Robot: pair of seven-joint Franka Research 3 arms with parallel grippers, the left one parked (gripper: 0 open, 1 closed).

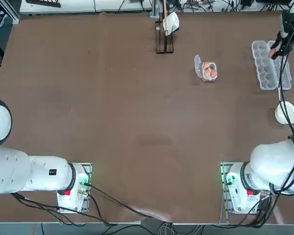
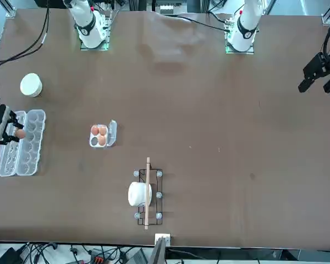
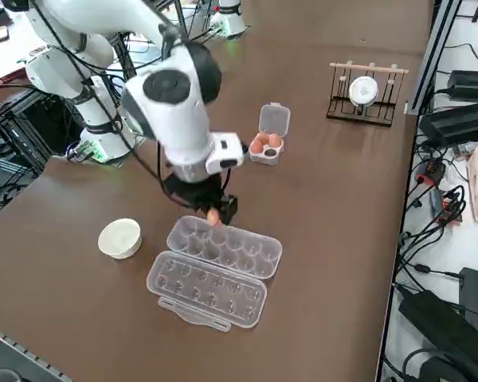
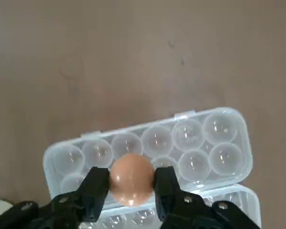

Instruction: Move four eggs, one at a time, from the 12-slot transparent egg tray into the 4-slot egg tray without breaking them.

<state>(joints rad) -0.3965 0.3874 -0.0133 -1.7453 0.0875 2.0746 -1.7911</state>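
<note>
My right gripper (image 4: pixel 131 180) is shut on one orange-brown egg (image 4: pixel 131 171), held between both fingers a little above the 12-slot transparent egg tray (image 4: pixel 214 143). That long clear carton lies open at the table's right edge (image 1: pixel 263 68), and the cups that show hold nothing. From the side, the held egg (image 3: pixel 213 216) hangs over the carton's far row. The 4-slot egg tray (image 2: pixel 93 142) sits further in toward the table's middle, lid flap open. Three eggs (image 2: pixel 102 139) fill its cups and one cup is bare.
A white round bowl (image 1: pixel 285 112) stands near the carton on the side toward the arm's base. A dark wire rack (image 1: pixel 165 41) with a white cup and a wooden stick sits at the far edge. Bare brown tabletop lies between carton and small tray.
</note>
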